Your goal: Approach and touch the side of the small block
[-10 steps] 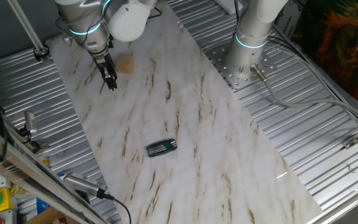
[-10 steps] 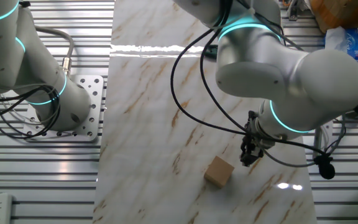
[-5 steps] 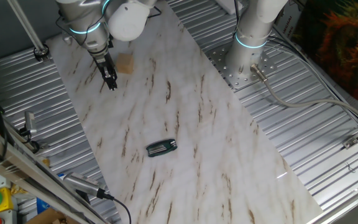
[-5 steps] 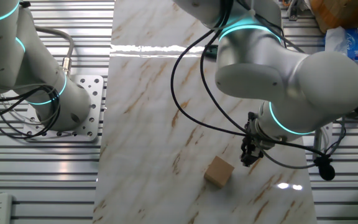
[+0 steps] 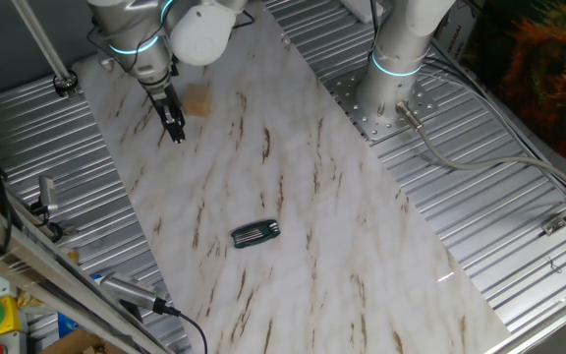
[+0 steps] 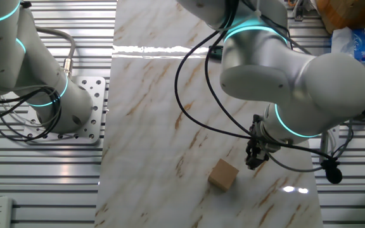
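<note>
The small block (image 5: 198, 101) is a light tan wooden cube on the marble tabletop, also seen in the other fixed view (image 6: 223, 175). My gripper (image 5: 176, 131) hangs point down with its dark fingers close together and empty, its tip low over the tabletop. It stands just beside the block, with a small gap between them. In the other fixed view the gripper (image 6: 253, 163) is right of the block, apart from it.
A dark ribbed oblong object (image 5: 254, 233) lies mid-table, far from the gripper. A second arm's base (image 5: 393, 84) stands on the ribbed metal at the right, also seen in the other fixed view (image 6: 56, 104). Cables (image 6: 195, 82) hang from my arm.
</note>
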`<state>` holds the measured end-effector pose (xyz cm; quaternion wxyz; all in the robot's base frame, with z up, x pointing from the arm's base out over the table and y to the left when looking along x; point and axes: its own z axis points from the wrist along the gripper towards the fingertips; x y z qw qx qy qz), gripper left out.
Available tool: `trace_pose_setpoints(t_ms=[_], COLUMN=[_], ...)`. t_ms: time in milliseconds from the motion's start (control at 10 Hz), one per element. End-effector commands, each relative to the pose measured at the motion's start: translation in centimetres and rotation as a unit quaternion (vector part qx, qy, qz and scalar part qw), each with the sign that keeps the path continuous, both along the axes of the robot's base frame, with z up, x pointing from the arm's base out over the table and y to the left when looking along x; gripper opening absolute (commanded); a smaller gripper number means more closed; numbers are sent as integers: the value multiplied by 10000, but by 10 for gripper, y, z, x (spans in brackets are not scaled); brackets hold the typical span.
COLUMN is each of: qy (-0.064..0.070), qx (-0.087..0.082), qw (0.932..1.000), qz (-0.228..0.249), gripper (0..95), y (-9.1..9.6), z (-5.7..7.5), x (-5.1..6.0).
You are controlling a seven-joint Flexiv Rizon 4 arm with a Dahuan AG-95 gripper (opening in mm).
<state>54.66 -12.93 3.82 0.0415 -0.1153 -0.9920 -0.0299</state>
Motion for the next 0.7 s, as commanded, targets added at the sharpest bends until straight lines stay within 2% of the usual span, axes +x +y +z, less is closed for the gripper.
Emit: trace_pose_setpoints(t_ms=[100, 200, 600, 700], qy=[12, 17, -25, -22], qx=[125, 190, 218, 220], qw=[9999, 9997, 9997, 9997], qz=[-117, -117, -121, -121], gripper=[760, 760, 760, 760], y=[0, 0, -3, 3], z=[-1, -1, -7, -9], x=[-1, -2, -11, -14])
